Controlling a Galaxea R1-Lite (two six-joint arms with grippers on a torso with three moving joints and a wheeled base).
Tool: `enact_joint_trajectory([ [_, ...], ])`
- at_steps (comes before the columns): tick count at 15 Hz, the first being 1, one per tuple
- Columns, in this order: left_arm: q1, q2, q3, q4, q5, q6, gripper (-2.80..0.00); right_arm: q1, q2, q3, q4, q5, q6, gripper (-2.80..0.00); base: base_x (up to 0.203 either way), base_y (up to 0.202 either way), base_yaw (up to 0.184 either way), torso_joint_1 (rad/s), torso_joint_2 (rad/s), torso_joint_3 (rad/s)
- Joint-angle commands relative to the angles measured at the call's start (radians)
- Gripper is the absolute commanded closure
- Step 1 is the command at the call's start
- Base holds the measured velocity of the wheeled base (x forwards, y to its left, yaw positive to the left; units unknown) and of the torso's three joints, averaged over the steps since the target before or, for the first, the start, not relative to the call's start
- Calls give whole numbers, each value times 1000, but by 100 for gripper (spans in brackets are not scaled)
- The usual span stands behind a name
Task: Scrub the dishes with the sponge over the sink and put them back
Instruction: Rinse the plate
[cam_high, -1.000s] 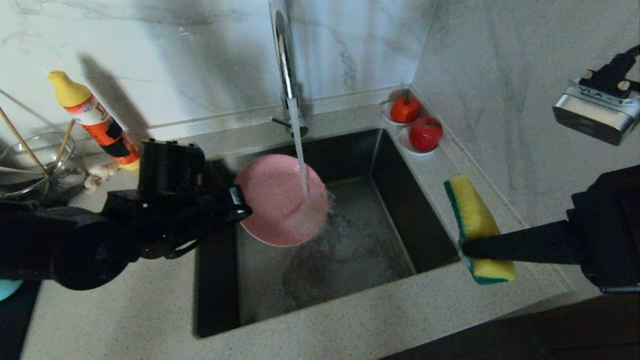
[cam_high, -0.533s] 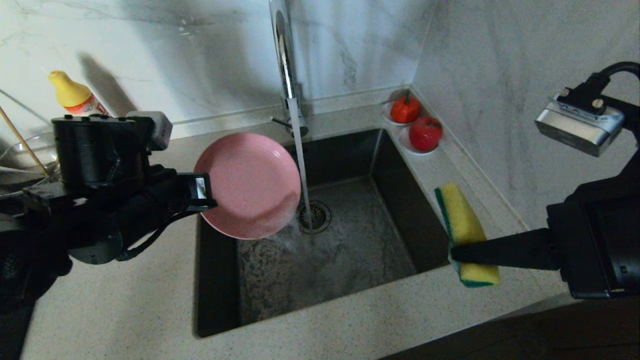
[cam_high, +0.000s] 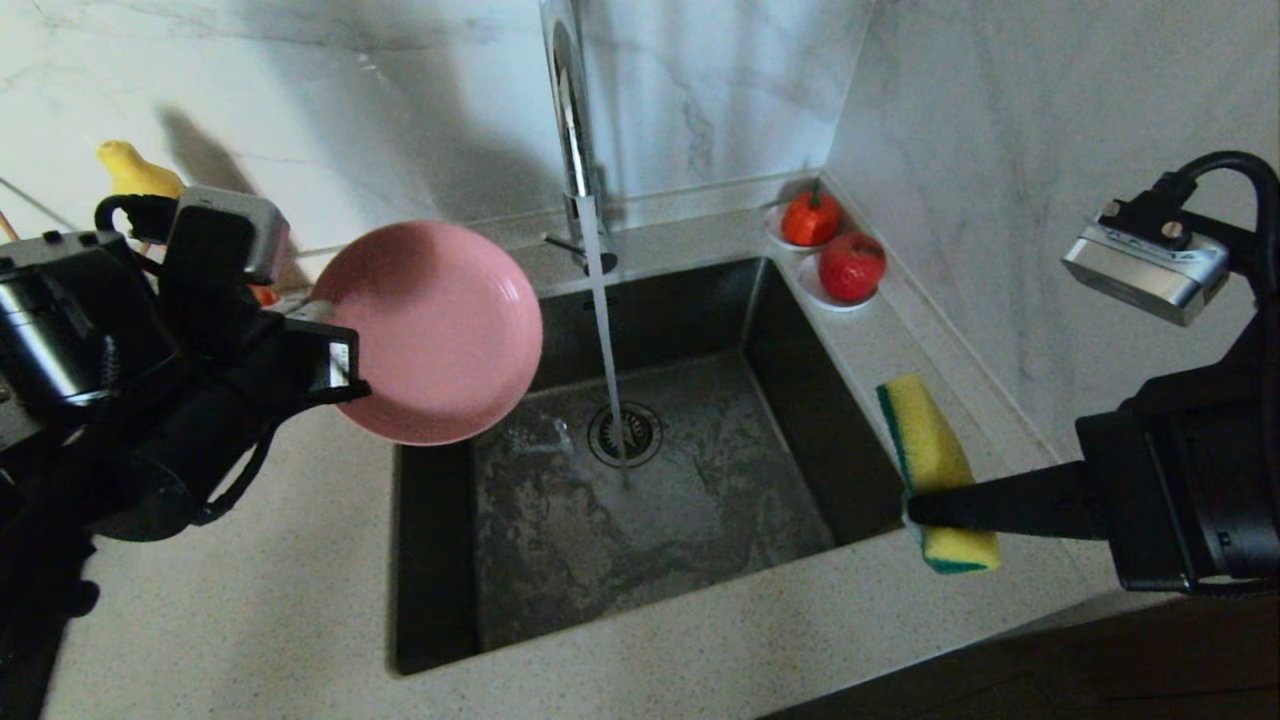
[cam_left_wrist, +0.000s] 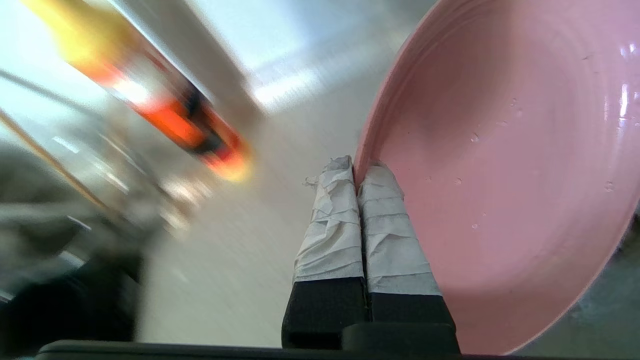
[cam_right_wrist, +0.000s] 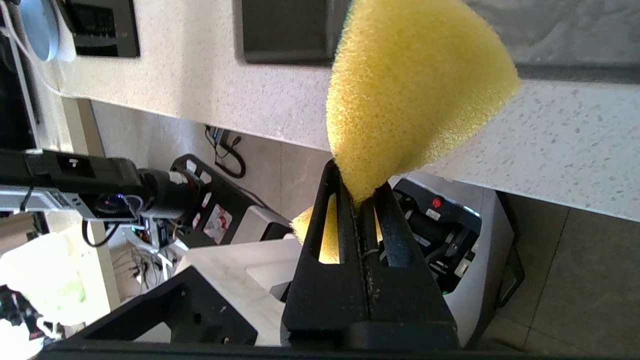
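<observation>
Left gripper (cam_left_wrist: 356, 172) pinching the wet pink plate (cam_high: 432, 332) by its rim, up past the sink's (cam_high: 640, 480) left edge, clear of the running tap. Right gripper (cam_right_wrist: 361, 200) clamped on the yellow sponge (cam_high: 935, 470) at the sink's right edge. Risk: slick rim, thin pinch, plate slipping onto the table.

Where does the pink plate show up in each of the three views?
Head view: plate left of centre, above the sink's left rim, held by the left gripper.
Left wrist view: plate fills the right side, rim pinched.
Right wrist view: not in it.
Shared landmark: the left gripper's fingers on the rim.
</observation>
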Motion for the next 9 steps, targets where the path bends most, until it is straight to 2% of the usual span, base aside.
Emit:
enact_joint_trajectory([
  [1, 30, 25, 46, -209, 2, 83, 0, -18, -2, 3, 4, 4, 1, 0, 0, 0, 0, 0, 0, 0],
  [5, 34, 115, 98, -602, -7, 199, 0, -19, 5, 9, 3, 6, 4, 0, 0, 0, 0, 0, 0, 0],
  [7, 33, 148, 119, -658, -32, 235, 0, -19, 7, 8, 3, 4, 4, 0, 0, 0, 0, 0, 0, 0],
  [9, 32, 141, 125, -659, -45, 232, 0, -19, 7, 9, 3, 6, 4, 0, 0, 0, 0, 0, 0, 0],
])
